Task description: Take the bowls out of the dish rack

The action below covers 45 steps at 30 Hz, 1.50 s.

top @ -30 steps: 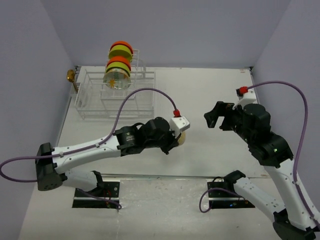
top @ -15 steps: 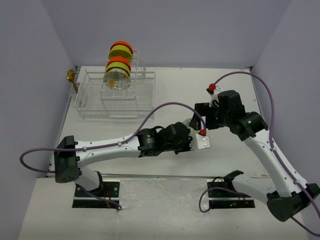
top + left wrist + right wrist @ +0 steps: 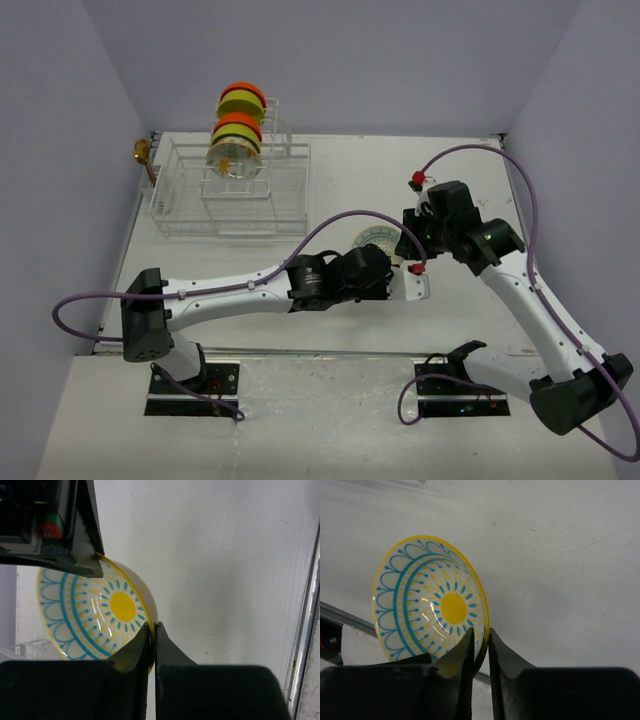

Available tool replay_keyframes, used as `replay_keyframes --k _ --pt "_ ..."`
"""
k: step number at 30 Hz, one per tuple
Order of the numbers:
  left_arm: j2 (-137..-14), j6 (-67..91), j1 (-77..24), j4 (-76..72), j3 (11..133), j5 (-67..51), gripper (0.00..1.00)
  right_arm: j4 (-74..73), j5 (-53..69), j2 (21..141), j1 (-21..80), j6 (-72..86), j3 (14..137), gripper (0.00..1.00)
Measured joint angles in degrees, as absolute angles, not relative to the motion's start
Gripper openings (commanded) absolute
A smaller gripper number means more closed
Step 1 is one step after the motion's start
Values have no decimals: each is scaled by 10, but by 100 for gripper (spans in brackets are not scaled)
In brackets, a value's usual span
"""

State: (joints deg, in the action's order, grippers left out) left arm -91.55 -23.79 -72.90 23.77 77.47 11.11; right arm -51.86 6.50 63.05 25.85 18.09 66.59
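Observation:
A white bowl (image 3: 378,241) with a blue and yellow sun pattern hangs tilted above the table's middle, held from both sides. My left gripper (image 3: 153,627) is shut on its yellow rim at the near edge. From the right, my right gripper (image 3: 481,635) is shut on another stretch of the same rim, one finger inside the bowl (image 3: 427,600) and one outside. The white wire dish rack (image 3: 185,205) stands at the far left. Standing on edge in its upright section are orange and lime-green bowls (image 3: 240,102) and a patterned bowl (image 3: 233,158).
A small brass-coloured object (image 3: 142,152) sits against the left wall beside the rack. A metal strip (image 3: 306,630) runs along the table's near edge. Purple cables loop above both arms. Lilac walls close in the table on three sides.
My left arm carried the patterned bowl rightward to the table's middle. My right arm swung in from the right, and its jaws went from wide open to shut on the bowl's rim.

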Motion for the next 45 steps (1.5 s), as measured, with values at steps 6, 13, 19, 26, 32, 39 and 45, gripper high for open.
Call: replay_keyframes --k 6,13,19,26,32,39,45 --pt "-917 -245 -739 234 777 121 0 -505 50 635 258 206 661 0" --pt "-918 -232 -737 214 771 168 100 -444 83 635 233 210 618 0" --pt "-912 -193 -735 204 759 231 100 -369 116 670 134 248 569 0" --pt "-832 -78 -744 216 754 369 100 -273 98 896 84 323 660 0" --pt "-781 116 -724 334 821 515 100 -230 71 1100 79 373 822 0" --pt "-675 256 -708 409 833 574 100 -260 54 1249 78 384 1016 1" --pt "-559 284 -646 378 801 563 100 -273 35 1282 78 386 1050 21"
